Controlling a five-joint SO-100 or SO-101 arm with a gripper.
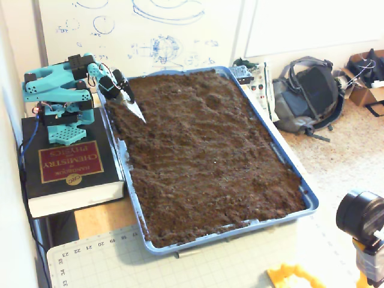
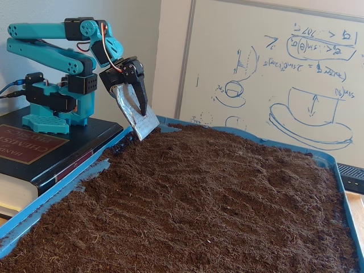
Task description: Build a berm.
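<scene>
In a fixed view, the nearest things sit along the bottom edge: a green cutting mat (image 1: 120, 258) at lower left, a yellow object (image 1: 294, 277) and a black camera lens (image 1: 362, 214) at lower right. Just beyond them begins the blue tray (image 1: 307, 198), filled nearly to the rim with dark brown soil (image 1: 204, 156). The soil lies roughly level, with only shallow lumps and a small dimple toward the upper middle; no clear berm shows in either fixed view, so the task looks to be at its start.

At the upper left of that frame the teal arm (image 1: 60, 90) stands on a thick chemistry handbook (image 1: 69, 165). Its gripper (image 2: 139, 122) hangs tilted over the tray's far corner, with a flat silvery blade (image 2: 136, 114) along one finger and the dark finger closed against it. The blade's lower edge is at or just above the soil surface; contact cannot be told.

The next move likely calls for lowering the blade into the soil and dragging material together into a ridge. The tray rim beside the blade limits the stroke there. Farther off are a whiteboard (image 2: 284, 74) and a grey backpack (image 1: 306, 96).
</scene>
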